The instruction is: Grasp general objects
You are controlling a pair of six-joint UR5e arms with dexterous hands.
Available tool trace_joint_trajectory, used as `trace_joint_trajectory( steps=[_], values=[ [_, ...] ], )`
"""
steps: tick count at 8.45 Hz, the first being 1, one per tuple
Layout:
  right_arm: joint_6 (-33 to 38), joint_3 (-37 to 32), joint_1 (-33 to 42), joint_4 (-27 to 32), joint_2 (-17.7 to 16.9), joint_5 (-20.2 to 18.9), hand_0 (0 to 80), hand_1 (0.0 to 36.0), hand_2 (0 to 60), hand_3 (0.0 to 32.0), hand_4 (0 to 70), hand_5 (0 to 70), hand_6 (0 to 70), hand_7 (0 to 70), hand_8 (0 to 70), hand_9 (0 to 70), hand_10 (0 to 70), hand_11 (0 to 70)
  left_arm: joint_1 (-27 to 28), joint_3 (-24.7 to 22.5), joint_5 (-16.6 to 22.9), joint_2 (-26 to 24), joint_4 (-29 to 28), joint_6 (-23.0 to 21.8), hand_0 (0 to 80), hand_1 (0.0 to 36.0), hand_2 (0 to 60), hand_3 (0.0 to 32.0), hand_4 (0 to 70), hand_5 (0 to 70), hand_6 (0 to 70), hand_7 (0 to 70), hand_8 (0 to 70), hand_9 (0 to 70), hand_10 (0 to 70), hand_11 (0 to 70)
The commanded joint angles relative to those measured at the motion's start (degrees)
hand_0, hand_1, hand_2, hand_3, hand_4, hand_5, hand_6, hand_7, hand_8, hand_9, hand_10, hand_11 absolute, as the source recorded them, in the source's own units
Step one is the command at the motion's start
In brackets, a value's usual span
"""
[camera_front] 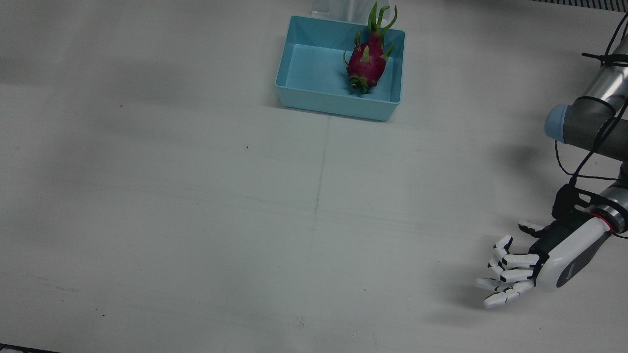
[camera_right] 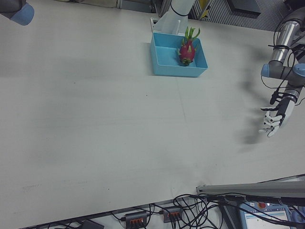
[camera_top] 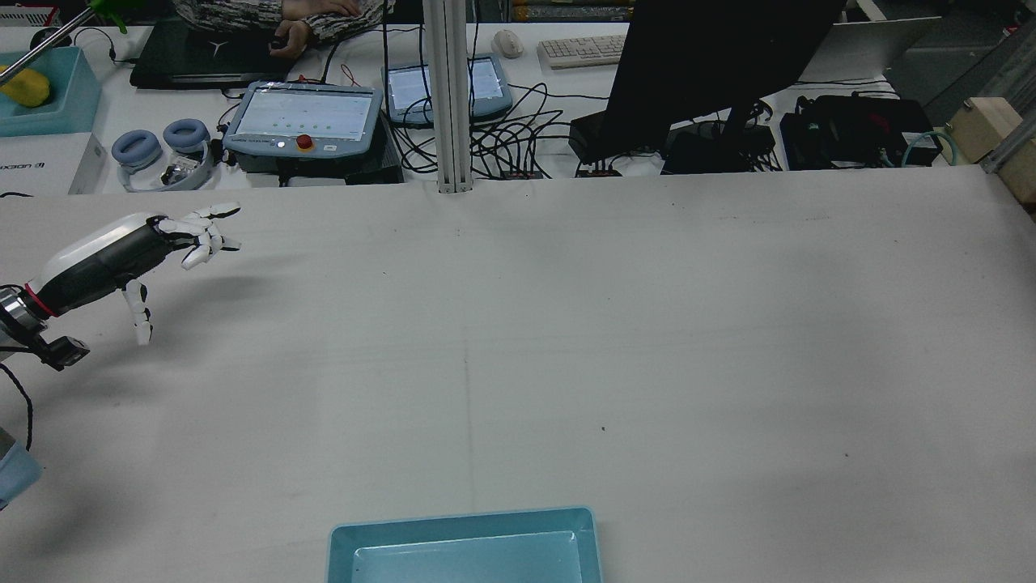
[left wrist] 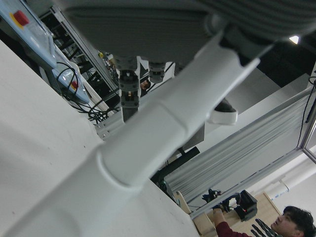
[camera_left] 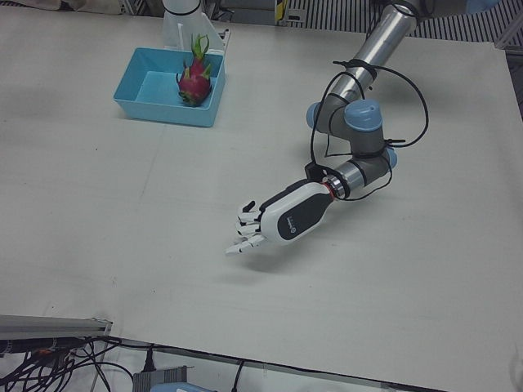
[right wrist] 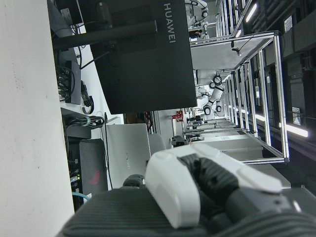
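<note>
A pink dragon fruit [camera_front: 368, 61] with green scales lies in the right part of a light blue bin [camera_front: 314, 100] near the robot's side of the table. It also shows in the left-front view [camera_left: 194, 79] and the right-front view [camera_right: 187, 51]. My left hand [camera_front: 520, 269] is open and empty, fingers spread, hovering low over bare table far from the bin; it also shows in the rear view [camera_top: 137, 251] and the left-front view [camera_left: 270, 220]. Only part of my right hand [right wrist: 197, 182] shows, in its own view, and its state is unclear.
The bin's far rim [camera_top: 461, 526] shows at the bottom of the rear view. Beyond the table's far edge stand a monitor [camera_top: 712, 65], teach pendants [camera_top: 303, 117] and cables. An arm pedestal [camera_left: 184, 24] stands behind the bin.
</note>
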Motion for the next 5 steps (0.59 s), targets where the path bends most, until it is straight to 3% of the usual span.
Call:
trace_joint_trajectory(
  steps=[1,3,4,5],
  values=[
    [0.0,0.0,0.0,0.0,0.0,0.1,0.0,0.0,0.0,0.0,0.0,0.0,0.0,0.0,0.0,0.0,0.0,0.0,-5.4,8.8,-6.3,0.0,-4.1,0.3,80.0,36.0,60.0,0.0,32.8,70.0,32.2,70.0,5.4,15.0,13.3,24.6],
    [0.0,0.0,0.0,0.0,0.0,0.0,0.0,0.0,0.0,0.0,0.0,0.0,0.0,0.0,0.0,0.0,0.0,0.0,-7.6,13.0,-8.6,1.4,-9.4,0.6,80.0,36.0,60.0,0.0,25.5,70.0,26.1,70.0,4.2,13.2,17.2,30.4],
    [0.0,-0.1,0.0,0.0,0.0,0.0,0.0,0.0,0.0,0.0,0.0,0.0,0.0,0.0,0.0,0.0,0.0,0.0,-8.4,13.0,-11.9,3.9,-11.9,-0.2,80.0,36.0,60.0,0.0,22.3,70.0,22.5,69.2,3.5,12.4,12.6,23.8],
    [0.0,-0.1,0.0,0.0,0.0,0.1,0.0,0.0,0.0,0.0,0.0,0.0,0.0,0.0,0.0,0.0,0.0,0.0,-10.5,13.1,-13.0,6.2,-11.9,0.1,80.0,36.0,60.0,0.0,25.0,70.0,26.1,70.0,4.2,13.3,11.1,21.5]
  ],
)
